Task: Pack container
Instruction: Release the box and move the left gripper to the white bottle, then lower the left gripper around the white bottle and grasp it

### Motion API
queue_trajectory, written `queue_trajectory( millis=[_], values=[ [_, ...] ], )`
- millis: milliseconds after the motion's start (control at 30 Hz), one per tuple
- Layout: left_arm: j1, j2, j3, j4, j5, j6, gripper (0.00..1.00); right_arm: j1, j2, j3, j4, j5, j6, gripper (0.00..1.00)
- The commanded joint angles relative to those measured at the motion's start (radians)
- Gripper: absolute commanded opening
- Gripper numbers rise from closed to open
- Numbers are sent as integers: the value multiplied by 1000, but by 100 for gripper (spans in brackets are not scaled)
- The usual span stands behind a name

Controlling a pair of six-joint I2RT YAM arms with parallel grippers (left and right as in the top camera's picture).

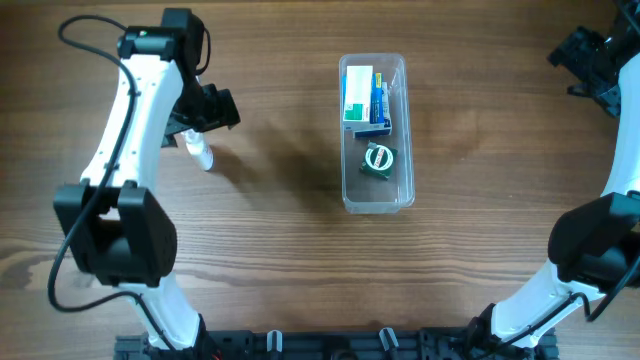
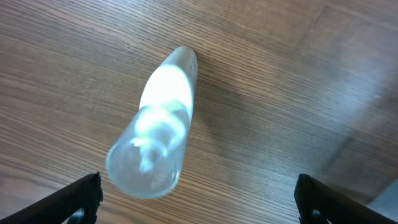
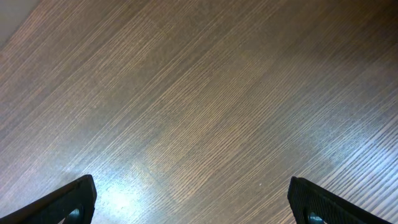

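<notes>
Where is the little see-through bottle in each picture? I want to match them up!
Overhead: the bottle lies on the left side, well away from the container.
Left wrist: the bottle fills the middle, lying on the wood.
Right wrist: not in it, only bare wood.
Shared landmark: the wood-grain table, seen underneath in all three views.

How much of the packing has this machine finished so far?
Done: boxes and a green round item already lie in the container. In hand: nothing; the open left gripper hovers over a small clear bottle on the table. Left: grasping and packing it. The right gripper is open, empty.
</notes>
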Motion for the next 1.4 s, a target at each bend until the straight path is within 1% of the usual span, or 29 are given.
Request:
queue_trajectory(
  millis=[0, 167, 233, 300, 600, 700, 800, 867, 1100, 1267, 1367],
  values=[
    [29, 28, 6, -3, 9, 35, 100, 2, 11, 3, 3, -2, 14, 100],
    [73, 29, 6, -9, 12, 39, 100, 2, 11, 3, 3, -2, 14, 100],
    [102, 31, 6, -6, 89, 86, 99, 2, 11, 3, 3, -2, 14, 100],
    [105, 33, 5, -5, 117, 110, 99, 2, 11, 3, 3, -2, 14, 100],
    [98, 80, -1, -2, 116, 108, 99, 2, 11, 3, 3, -1, 14, 100],
    [96, 87, -1, -2, 80, 55, 98, 2, 11, 3, 3, -2, 14, 100],
    [90, 87, -1, -2, 62, 51, 98, 2, 11, 3, 3, -2, 14, 100],
    [82, 88, -1, -1, 26, 25, 98, 2, 11, 3, 3, -2, 14, 100],
    [76, 88, -1, 0, 26, 27, 98, 2, 11, 3, 3, -2, 14, 100],
    [74, 88, -2, 14, 26, 26, 93, 2, 11, 3, 3, -2, 14, 100],
    [55, 88, -3, 17, 26, 27, 94, 2, 11, 3, 3, -2, 14, 99]
  ],
)
